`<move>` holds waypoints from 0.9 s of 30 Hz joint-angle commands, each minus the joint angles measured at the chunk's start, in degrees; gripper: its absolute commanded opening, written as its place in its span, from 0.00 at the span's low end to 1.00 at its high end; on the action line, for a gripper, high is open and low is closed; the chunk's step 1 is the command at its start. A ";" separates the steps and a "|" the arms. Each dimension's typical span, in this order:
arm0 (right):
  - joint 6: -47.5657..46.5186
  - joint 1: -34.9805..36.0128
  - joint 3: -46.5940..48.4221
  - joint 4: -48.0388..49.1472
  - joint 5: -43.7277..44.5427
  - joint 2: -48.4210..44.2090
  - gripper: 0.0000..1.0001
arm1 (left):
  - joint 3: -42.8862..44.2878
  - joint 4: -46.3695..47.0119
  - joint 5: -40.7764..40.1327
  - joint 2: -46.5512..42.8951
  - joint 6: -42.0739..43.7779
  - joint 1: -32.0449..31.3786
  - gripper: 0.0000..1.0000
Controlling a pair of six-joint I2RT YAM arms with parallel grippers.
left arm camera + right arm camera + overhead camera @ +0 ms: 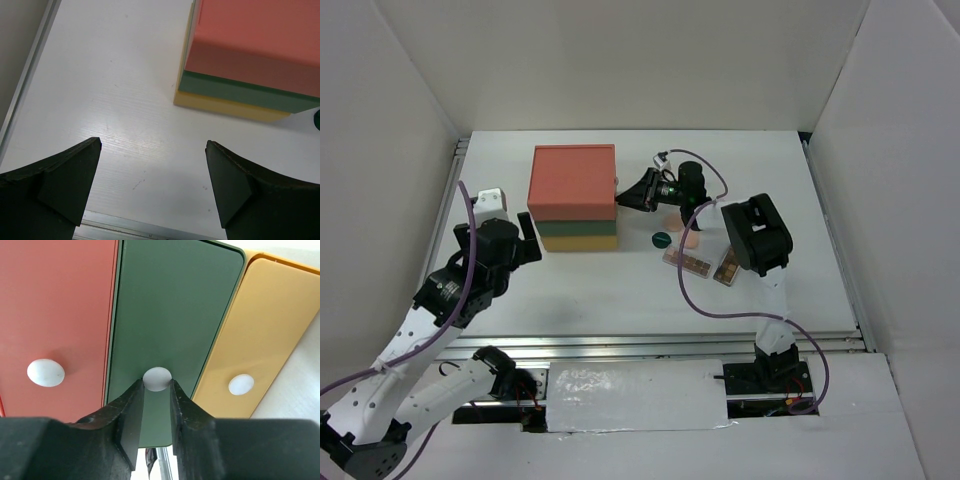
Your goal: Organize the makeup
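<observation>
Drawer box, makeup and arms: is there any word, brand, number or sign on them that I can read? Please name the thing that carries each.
None can be read.
The drawer box shows blank fronts and plain white knobs in the right wrist view.
The palettes and dark-green disc are too small in the top view to show any print.

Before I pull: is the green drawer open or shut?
Shut: green front level with orange front and yellow front; right fingers grip its knob.
</observation>
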 commanded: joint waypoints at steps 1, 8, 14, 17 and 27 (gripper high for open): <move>2.74 -0.45 2.54 7.17 -1.93 1.94 0.30 | -0.29 2.78 -0.04 0.12 1.04 0.33 0.99; 2.84 -1.24 1.50 7.96 -2.28 1.33 0.22 | -0.29 2.69 -0.22 0.03 0.86 0.33 0.99; 2.31 -3.70 -0.53 7.70 -3.16 -0.43 0.21 | -0.28 2.69 -0.22 -0.24 0.86 0.33 0.99; 1.78 -4.05 0.16 6.30 -3.86 -0.17 0.26 | -0.29 2.69 -0.13 -0.24 0.86 0.33 0.99; 2.48 -1.51 3.42 5.15 -3.69 2.20 0.52 | -0.29 2.69 -0.31 -0.06 0.86 0.33 0.99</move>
